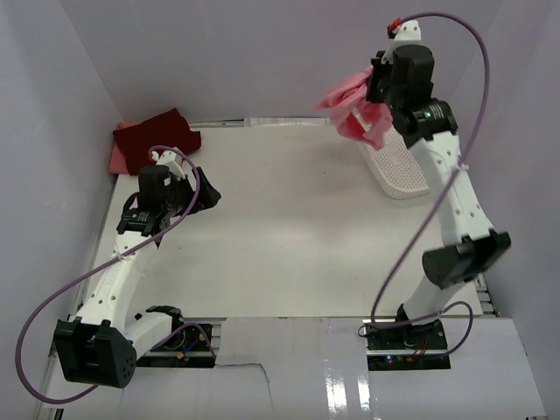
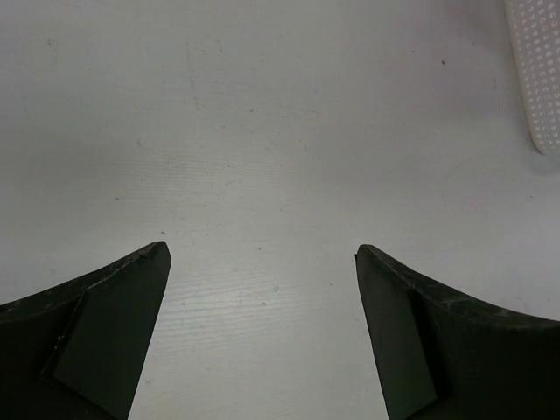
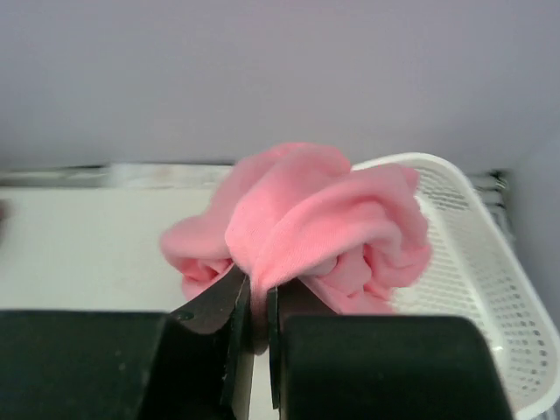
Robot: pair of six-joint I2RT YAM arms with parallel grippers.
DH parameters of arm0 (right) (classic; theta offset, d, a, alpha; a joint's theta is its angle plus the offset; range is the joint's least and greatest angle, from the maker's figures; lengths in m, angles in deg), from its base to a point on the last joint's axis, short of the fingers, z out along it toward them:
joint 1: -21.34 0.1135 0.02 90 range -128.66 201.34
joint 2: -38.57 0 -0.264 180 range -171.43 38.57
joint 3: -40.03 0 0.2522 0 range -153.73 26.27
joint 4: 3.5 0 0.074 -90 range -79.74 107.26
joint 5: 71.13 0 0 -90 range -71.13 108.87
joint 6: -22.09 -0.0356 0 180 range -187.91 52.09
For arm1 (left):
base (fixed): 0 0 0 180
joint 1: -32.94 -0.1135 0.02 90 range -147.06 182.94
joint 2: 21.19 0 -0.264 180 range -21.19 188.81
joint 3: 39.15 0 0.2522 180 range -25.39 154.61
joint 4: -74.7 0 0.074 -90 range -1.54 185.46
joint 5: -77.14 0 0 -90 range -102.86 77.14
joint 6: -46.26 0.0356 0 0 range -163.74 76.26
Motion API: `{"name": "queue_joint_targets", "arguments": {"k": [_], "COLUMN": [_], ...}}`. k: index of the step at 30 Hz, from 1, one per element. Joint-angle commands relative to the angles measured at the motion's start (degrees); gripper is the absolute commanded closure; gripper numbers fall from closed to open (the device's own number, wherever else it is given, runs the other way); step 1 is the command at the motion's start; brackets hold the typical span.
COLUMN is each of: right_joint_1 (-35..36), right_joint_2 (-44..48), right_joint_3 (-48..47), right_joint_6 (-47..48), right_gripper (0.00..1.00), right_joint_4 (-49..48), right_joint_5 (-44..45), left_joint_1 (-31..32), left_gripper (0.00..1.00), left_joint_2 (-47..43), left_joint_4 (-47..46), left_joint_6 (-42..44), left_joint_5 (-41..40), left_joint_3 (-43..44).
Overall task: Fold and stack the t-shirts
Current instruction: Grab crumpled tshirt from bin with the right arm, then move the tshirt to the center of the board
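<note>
Left gripper (image 2: 261, 252): jaws wide apart, holding nothing, low over white table (image 1: 289, 219). Dark maroon t-shirt (image 1: 157, 138): folded, far-left corner, lying on salmon t-shirt (image 1: 119, 159). Right gripper (image 3: 259, 302): clamped on bunched light pink t-shirt (image 3: 306, 210), above white mesh basket (image 3: 499, 289).

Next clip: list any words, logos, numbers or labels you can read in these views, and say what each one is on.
None: no readable text in any view.
The pink t-shirt, the dark red t-shirt and the white mesh basket show no print or label.
The circuit boards at the bottom of the top view: any markings are too small to read.
</note>
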Motion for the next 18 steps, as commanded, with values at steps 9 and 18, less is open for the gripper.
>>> {"name": "queue_joint_targets", "arguments": {"k": [9, 18], "right_joint_1": [6.7, 9.6], "right_joint_2": [37.3, 36.2], "right_joint_3": [47.1, 62.7], "right_joint_6": [-6.6, -5.3], "right_gripper": [0.1, 0.1], "right_joint_4": [8.4, 4.3], "right_joint_5": [-26.8, -15.7], "left_joint_1": [0.2, 0.1], "left_gripper": [0.02, 0.02], "left_joint_2": [-1.9, -0.3], "left_joint_4": [-0.5, 2.3], "left_joint_6": [0.7, -0.5], "left_joint_5": [-2.4, -1.1], "left_joint_3": [-0.1, 1.4]}}
